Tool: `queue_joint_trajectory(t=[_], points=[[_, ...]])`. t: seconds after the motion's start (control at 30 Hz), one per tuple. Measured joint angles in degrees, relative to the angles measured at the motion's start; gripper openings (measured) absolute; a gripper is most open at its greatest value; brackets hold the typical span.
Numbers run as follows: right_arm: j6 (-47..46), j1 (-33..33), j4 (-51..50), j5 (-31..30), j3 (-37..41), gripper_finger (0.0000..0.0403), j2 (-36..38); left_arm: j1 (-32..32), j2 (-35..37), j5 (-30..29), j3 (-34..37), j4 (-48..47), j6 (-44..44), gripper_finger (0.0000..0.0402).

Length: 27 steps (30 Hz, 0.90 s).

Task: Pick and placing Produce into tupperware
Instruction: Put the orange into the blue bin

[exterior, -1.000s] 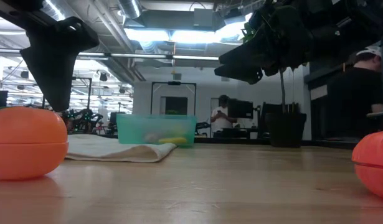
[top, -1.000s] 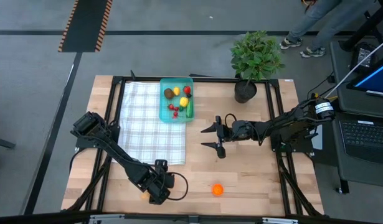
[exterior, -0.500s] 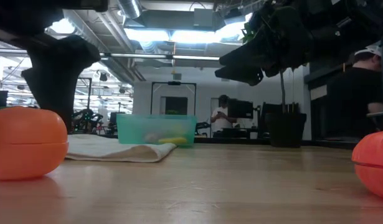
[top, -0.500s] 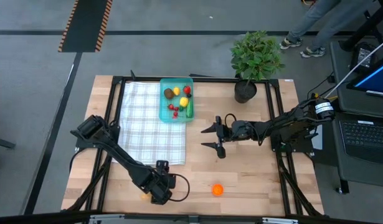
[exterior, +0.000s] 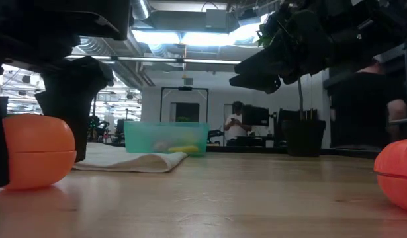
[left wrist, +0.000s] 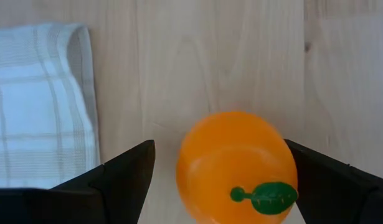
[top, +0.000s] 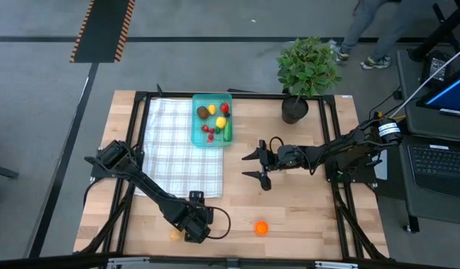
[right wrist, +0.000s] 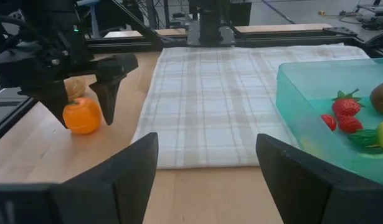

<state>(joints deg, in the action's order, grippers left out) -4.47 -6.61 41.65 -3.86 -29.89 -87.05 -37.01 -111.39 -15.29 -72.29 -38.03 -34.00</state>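
Left gripper (left wrist: 219, 180): down at the near-left edge of the table, jaws spread wide, one finger on each side of an orange toy fruit (left wrist: 236, 167); no contact seen yet.
Orange toy fruit: sits on bare wood between the fingers, green leaf decal up; a paler piece (right wrist: 75, 86) lies just to the left of it, identity unclear.
Checked cloth (top: 181, 146): its near edge lies just beyond the left gripper.
Tupperware (top: 197, 139): well beyond the left gripper, at the cloth's far right edge; already holds strawberries, a yellow piece, a brown piece and a green one.
Second orange piece (top: 261, 227): loose on the wood between the two grippers, near the front edge.
Right gripper (top: 261, 165): waiting mid-table, fingers apart, holding nothing; tupperware just ahead of it.
Step in hand: judged a pick, at the pre-grasp stage.
Next move: calls for closing on the round fruit squarely, then lifting and carrying it across the cloth to the tupperware.
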Motion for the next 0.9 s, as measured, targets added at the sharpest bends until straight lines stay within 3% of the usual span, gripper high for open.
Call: queue_joint_trajectory(t=[0.23,0.63,0.9], points=[[0.0,0.0,-0.3,0.0,0.0,0.0272,0.0,0.5,0.0,0.0,0.0,0.4,-1.3,0.0315],[0.1,0.0,-0.4,0.0,0.0,0.0272,0.0,1.0,0.0,2.3,0.0,0.3,-3.6,0.0242],[0.2,0.0,-0.4,0.0,0.0,0.0272,0.0,1.1,0.1,2.8,-0.1,-1.0,-4.5,0.024]])
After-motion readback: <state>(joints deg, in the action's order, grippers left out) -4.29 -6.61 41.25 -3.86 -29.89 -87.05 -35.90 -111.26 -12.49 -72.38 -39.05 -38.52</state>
